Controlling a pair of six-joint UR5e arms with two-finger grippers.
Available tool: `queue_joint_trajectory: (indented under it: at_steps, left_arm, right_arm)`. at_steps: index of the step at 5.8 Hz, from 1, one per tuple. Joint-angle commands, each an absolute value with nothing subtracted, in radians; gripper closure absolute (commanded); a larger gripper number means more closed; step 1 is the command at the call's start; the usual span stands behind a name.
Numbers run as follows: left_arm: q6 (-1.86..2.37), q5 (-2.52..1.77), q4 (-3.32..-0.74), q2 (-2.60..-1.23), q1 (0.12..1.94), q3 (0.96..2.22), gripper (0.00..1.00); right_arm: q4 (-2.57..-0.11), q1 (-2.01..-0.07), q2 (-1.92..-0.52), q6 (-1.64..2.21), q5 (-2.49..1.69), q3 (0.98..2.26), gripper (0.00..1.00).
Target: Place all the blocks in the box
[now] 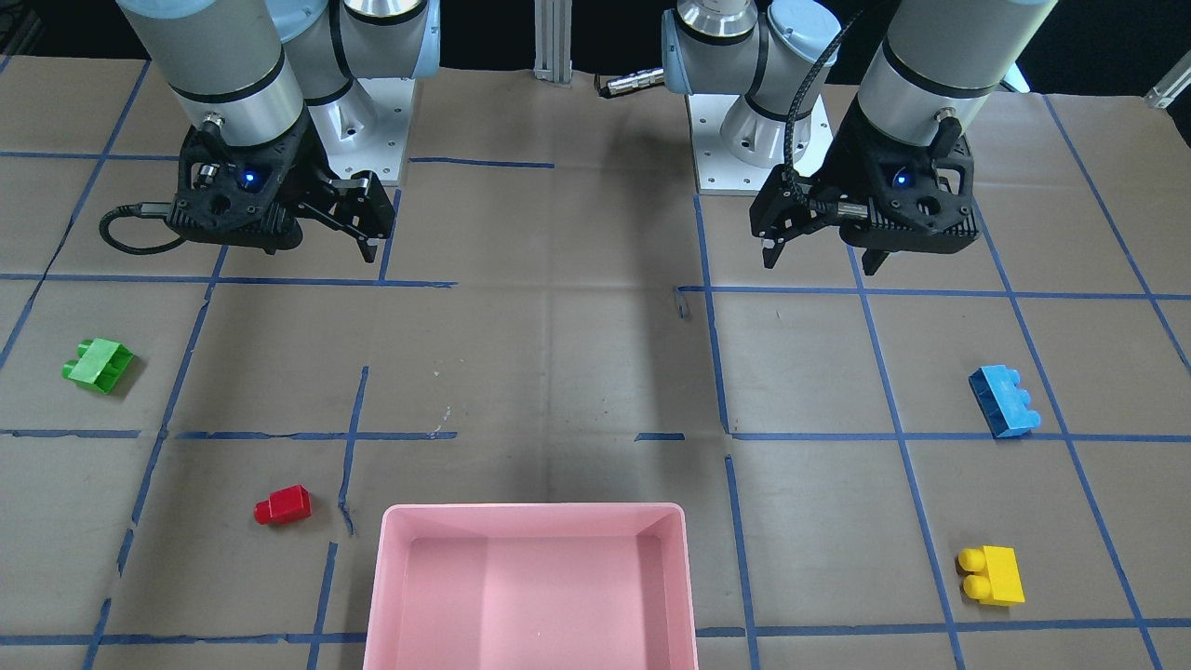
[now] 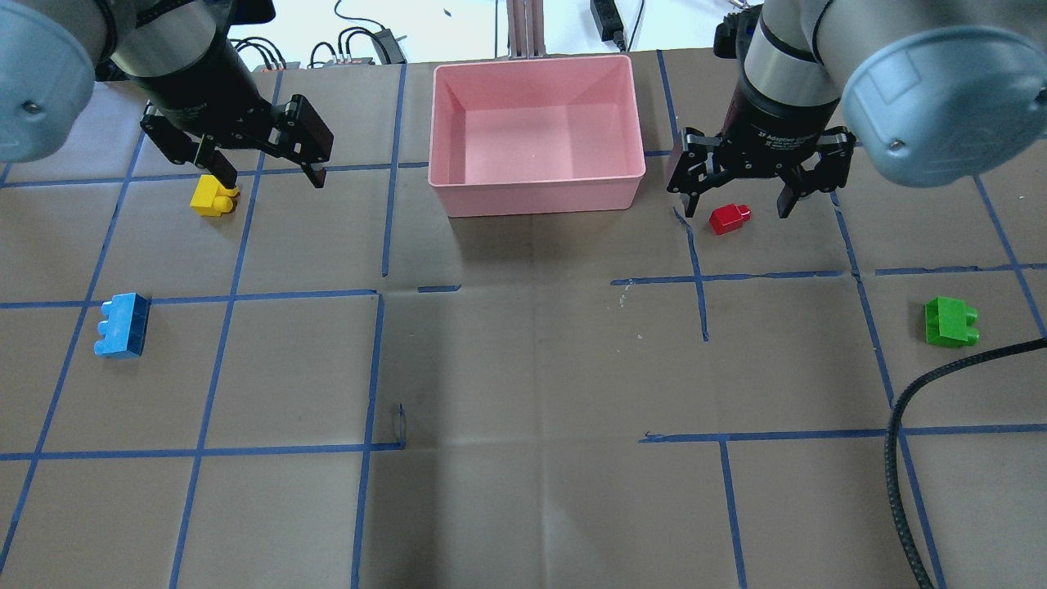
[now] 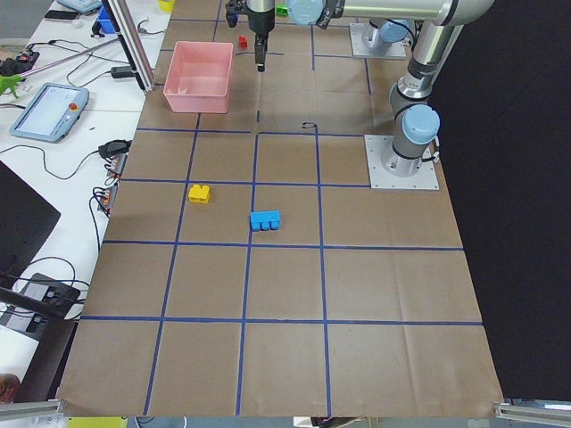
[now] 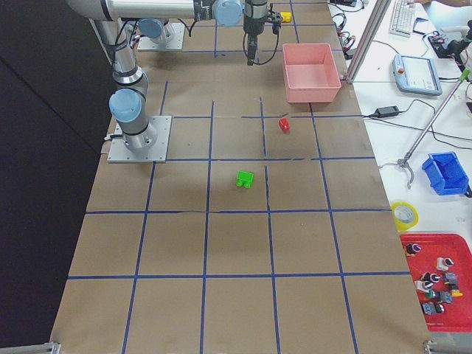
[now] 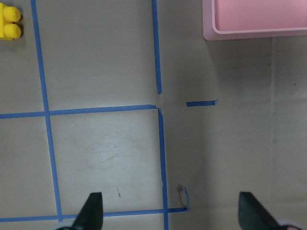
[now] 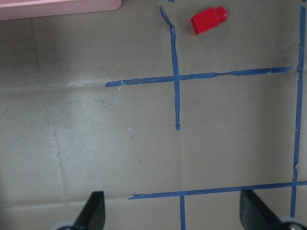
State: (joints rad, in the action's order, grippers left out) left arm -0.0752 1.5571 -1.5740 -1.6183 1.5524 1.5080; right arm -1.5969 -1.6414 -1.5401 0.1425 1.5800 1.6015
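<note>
Overhead exterior view: we count four blocks on the surface [image 2: 532,368], all outside the one pink box [image 2: 536,196]. Green block [image 2: 950,321] and blue block [image 2: 123,325] lie nearest; red block [image 2: 730,218] and yellow block [image 2: 214,197] lie farther, either side of the box. Left jaws and right jaws both hang released, spread wide.

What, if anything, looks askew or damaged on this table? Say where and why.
Nothing is spilled. The green brick, red brick, blue brick and yellow brick all lie tipped on their sides, studs pointing sideways instead of up. The blue tape beside the red brick looks ragged and crooked, with gaps in the grid lines.
</note>
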Motion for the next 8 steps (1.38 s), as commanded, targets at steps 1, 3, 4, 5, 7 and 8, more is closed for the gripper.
queue_joint_trajectory:
  at_steps: [1, 3, 4, 5, 7, 8]
  left_arm:
    - [-0.075, 1.557, -1.574, -1.62, 1.552, 1.508, 0.0]
    - [-0.074, 1.557, -1.574, -1.62, 1.552, 1.508, 0.0]
    - [-0.074, 1.557, -1.574, -1.62, 1.552, 1.508, 0.0]
    - [-0.071, 1.555, -1.574, -1.62, 1.552, 1.508, 0.0]
    - [-0.075, 1.559, -1.568, -1.612, 1.522, 1.503, 0.0]
    - [-0.096, 1.56, -1.566, -1.606, 1.421, 1.506, 0.0]
  right_arm:
    - [-1.597, -1.641, -1.539, 0.143, 1.58, 1.603, 0.0]
    - [-1.595, -1.641, -1.54, 0.14, 1.58, 1.606, 0.0]
    - [-1.595, -1.64, -1.539, 0.134, 1.58, 1.606, 0.0]
    - [-1.595, -1.64, -1.539, 0.133, 1.58, 1.608, 0.0]
    - [-1.595, -1.64, -1.537, 0.133, 1.582, 1.608, 0.0]
    - [-1.597, -1.64, -1.534, 0.132, 1.582, 1.608, 0.0]
